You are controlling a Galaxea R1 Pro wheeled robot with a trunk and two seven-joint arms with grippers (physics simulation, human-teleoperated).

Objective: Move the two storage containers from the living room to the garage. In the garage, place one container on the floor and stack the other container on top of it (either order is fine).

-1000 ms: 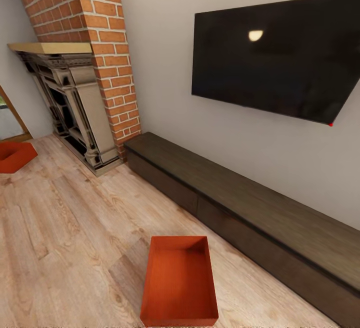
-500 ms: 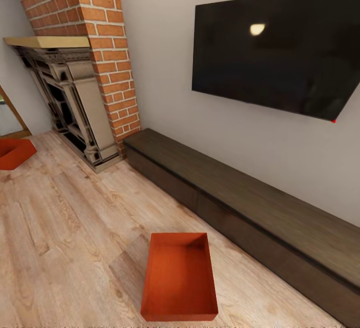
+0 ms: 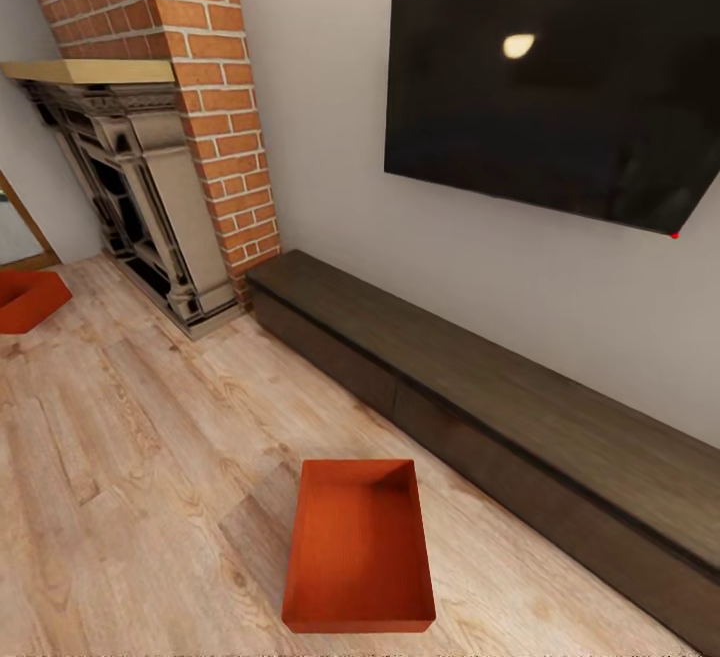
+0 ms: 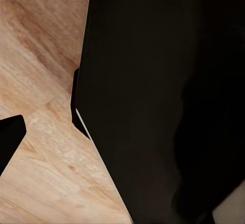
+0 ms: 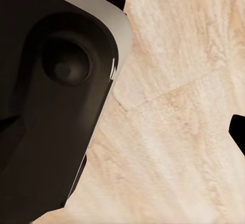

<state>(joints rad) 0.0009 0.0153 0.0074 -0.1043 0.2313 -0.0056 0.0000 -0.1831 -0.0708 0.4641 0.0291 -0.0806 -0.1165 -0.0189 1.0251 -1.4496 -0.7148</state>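
Two red-orange storage containers stand on the light wood-plank floor of the living room. The near container [image 3: 359, 547] lies open-topped and empty, low in the head view, just in front of the long dark bench. The far container [image 3: 28, 297] is cut off by the left edge, near the fireplace. In the left wrist view, my left gripper [image 4: 122, 142] hangs over the planks with one dark fingertip [image 4: 7, 137] at the picture's edge and nothing between the fingers. In the right wrist view, my right gripper [image 5: 122, 132] stands the same way, with one fingertip [image 5: 238, 132] at the edge.
A long dark low bench [image 3: 480, 387] runs along the wall under a black TV [image 3: 550, 87]. A red brick fireplace [image 3: 190, 87] with a dark surround [image 3: 140, 207] stands at the left. Dark parts of the robot's body [image 4: 163, 101] take up much of both wrist views.
The whole head view has shifted slightly, with the room sliding upward and a little closer, so the camera has moved. The containers stay where they were on the floor.
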